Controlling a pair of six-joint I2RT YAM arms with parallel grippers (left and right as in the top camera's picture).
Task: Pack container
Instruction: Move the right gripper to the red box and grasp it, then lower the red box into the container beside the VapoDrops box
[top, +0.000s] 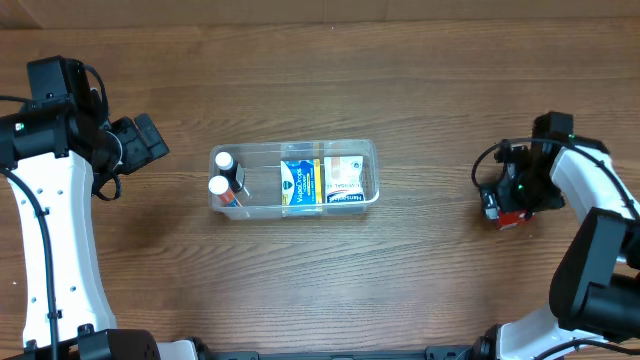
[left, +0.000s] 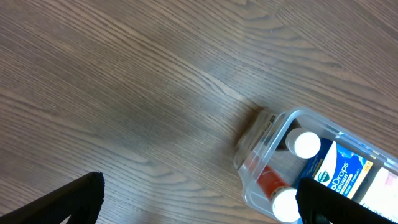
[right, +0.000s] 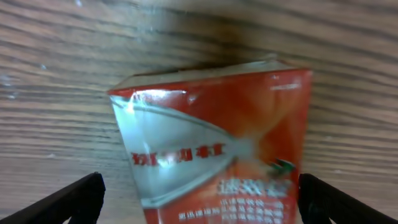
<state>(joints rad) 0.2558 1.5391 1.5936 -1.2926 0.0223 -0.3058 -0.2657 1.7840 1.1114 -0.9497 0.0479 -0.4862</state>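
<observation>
The clear container (top: 296, 147) lies at the table's middle. It holds two white-capped bottles (top: 222, 172) at its left end, a blue box (top: 299, 182) and a white box (top: 345, 178). In the left wrist view the container's corner (left: 264, 134) and the bottles (left: 306, 144) show at the lower right. My left gripper (top: 148, 140) is open and empty, to the left of the container; its fingers (left: 199, 202) are spread wide. My right gripper (top: 503, 203) is open over a red and silver box (top: 516, 221) at the far right. Its fingers (right: 199, 205) flank the box (right: 211, 137) with a gap on one side only.
The wooden table (top: 400, 80) runs to the left and right edges of the view. The red box lies well apart from the container, with bare wood between them. Both arm bases stand at the front corners.
</observation>
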